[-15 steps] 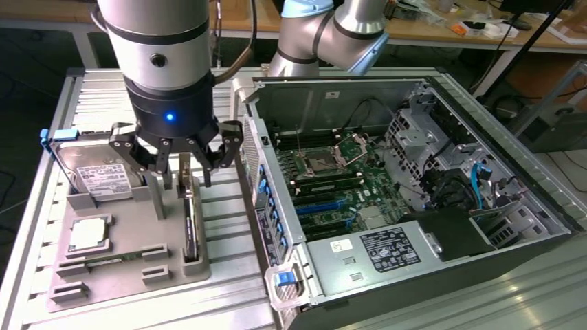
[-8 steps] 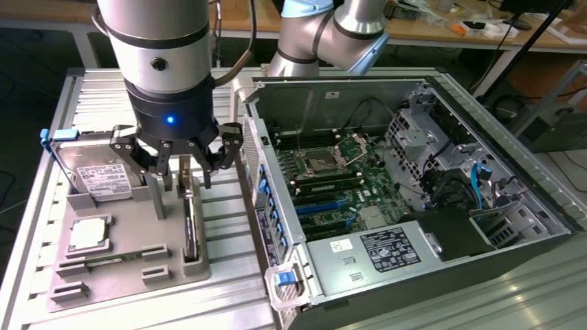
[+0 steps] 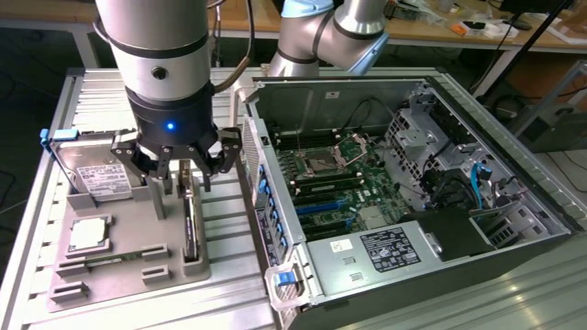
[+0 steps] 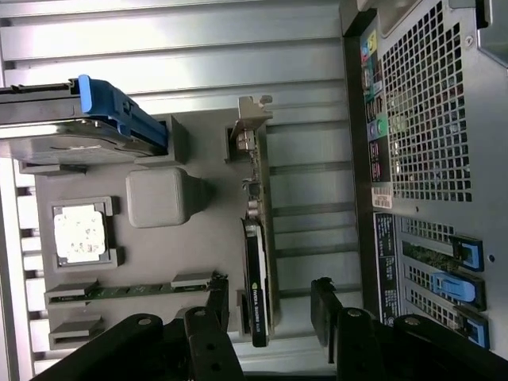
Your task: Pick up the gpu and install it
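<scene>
On the ribbed metal worktop [image 3: 229,302], the gpu [image 3: 190,230] is stood on edge in the grey tray's [image 3: 137,227] slot, evidently so it can be straddled by the wide-open, empty gripper [image 3: 186,184] directly above the tray.

Ribbed table [image 3: 229,295] bears a grey tray [image 3: 119,237] and computer case [image 3: 321,103].
</scene>
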Controlling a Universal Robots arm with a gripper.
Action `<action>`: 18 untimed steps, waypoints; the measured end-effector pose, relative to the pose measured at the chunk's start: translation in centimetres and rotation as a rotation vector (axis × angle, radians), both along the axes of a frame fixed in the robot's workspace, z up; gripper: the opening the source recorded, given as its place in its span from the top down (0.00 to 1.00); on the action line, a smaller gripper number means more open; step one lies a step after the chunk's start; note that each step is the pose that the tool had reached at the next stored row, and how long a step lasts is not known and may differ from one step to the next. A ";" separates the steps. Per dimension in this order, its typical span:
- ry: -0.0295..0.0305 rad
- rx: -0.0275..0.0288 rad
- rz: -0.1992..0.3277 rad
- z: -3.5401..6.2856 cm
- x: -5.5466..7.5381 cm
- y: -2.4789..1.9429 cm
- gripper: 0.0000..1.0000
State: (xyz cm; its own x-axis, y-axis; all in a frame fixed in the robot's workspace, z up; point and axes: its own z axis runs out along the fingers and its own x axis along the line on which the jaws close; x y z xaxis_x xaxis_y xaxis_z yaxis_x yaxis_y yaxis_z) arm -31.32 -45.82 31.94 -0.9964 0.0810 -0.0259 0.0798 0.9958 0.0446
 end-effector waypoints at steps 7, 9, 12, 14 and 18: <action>-0.0005 0.0000 0.000 -0.85 -0.1 -0.04 0.46; -0.0006 0.0000 0.000 -1.09 -0.2 -0.04 0.46; -0.0008 0.0000 0.000 -1.46 -0.2 -0.05 0.46; -0.0011 0.0000 0.000 -1.71 -0.2 -0.05 0.46; -0.0016 0.0001 0.000 -2.26 -0.3 -0.05 0.46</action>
State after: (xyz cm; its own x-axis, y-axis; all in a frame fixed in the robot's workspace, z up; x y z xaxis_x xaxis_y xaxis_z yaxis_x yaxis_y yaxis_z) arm -31.62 -45.87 29.68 -0.9963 0.0811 -0.0275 0.0798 0.9958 0.0448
